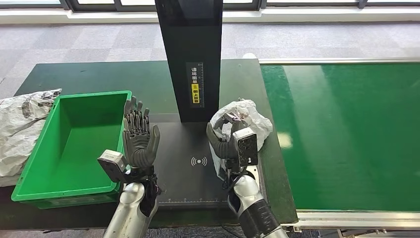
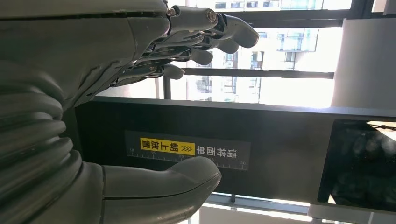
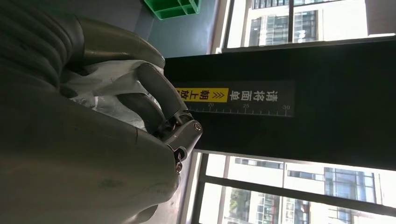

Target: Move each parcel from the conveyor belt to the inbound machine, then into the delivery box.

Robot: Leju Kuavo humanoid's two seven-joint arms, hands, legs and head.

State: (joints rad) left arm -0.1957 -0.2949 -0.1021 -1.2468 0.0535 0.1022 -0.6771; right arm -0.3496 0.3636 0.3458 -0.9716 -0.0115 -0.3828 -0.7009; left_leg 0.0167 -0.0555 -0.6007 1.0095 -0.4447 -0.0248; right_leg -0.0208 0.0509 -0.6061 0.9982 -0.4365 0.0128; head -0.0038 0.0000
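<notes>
My right hand is closed around a crumpled white plastic-bag parcel, which I hold over the right edge of the flat black scanning plate of the inbound machine. The machine's tall black post with its yellow label stands at twelve o'clock from the plate. My left hand is raised, its fingers spread wide and holding nothing. The green plastic delivery box sits at nine o'clock, seemingly without a parcel in it yet; the green conveyor belt lies at three o'clock. I judge this the scanning step. Next, I think, the parcel must travel leftward across the plate, probably passing to my left hand, and drop into the box.
</notes>
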